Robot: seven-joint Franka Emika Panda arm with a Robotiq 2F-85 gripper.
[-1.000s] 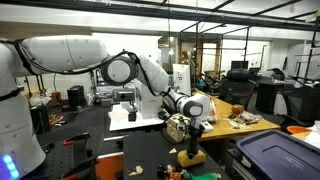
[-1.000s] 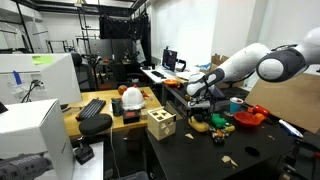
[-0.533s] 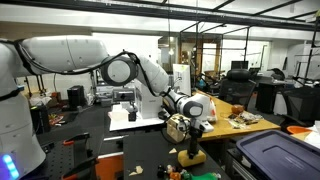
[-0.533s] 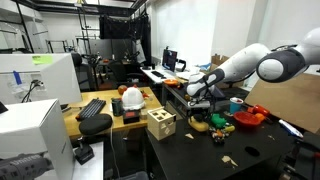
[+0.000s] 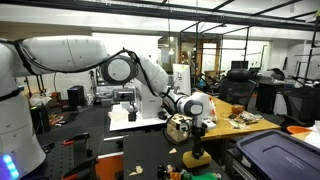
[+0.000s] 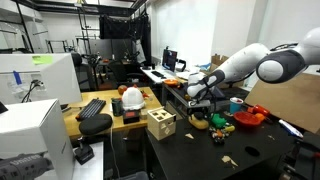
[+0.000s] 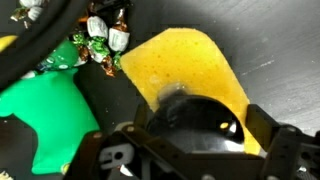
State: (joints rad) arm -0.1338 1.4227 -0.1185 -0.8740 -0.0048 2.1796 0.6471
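Observation:
In the wrist view a flat yellow piece (image 7: 185,60) lies on the dark table with a round black knob (image 7: 195,118) standing on it. My gripper (image 7: 203,138) hangs right over the knob, its two fingers standing wide on either side of it, open; whether they touch it I cannot tell. A green piece (image 7: 50,110) lies beside the yellow one, with a few wrapped sweets (image 7: 100,38) past it. In both exterior views the gripper (image 5: 201,132) (image 6: 199,106) points down just above the yellow piece (image 5: 195,158) (image 6: 201,122).
A wooden box with cut-out holes (image 6: 160,124) (image 5: 178,127) stands close by the gripper. A green toy (image 6: 219,123), a red dish (image 6: 249,117) and a blue cup (image 6: 236,103) lie near. A blue bin (image 5: 275,155) stands at one side, a keyboard (image 6: 91,108) on the bench.
The gripper seems to have kept about the same height over the yellow piece; nothing else has moved and the jaws stay wide.

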